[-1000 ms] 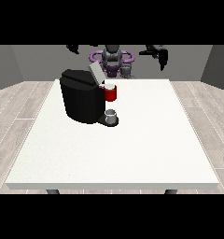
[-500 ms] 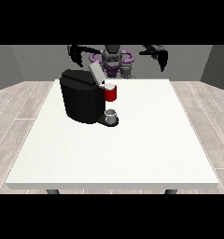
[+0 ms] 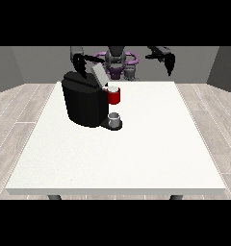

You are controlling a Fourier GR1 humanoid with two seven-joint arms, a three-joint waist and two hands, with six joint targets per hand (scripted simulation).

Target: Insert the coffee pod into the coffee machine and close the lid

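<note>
Coffee machine stands on the white surface, lid tilted open; pod unseen; my hand at the view's left hangs above it; my other hand well apart; fingers' state I cannot tell.

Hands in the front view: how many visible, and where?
2. One hand is at the view's left, raised above the coffee machine near its open lid. The other hand is at the view's right, raised beyond the table's far edge, holding nothing.
</note>
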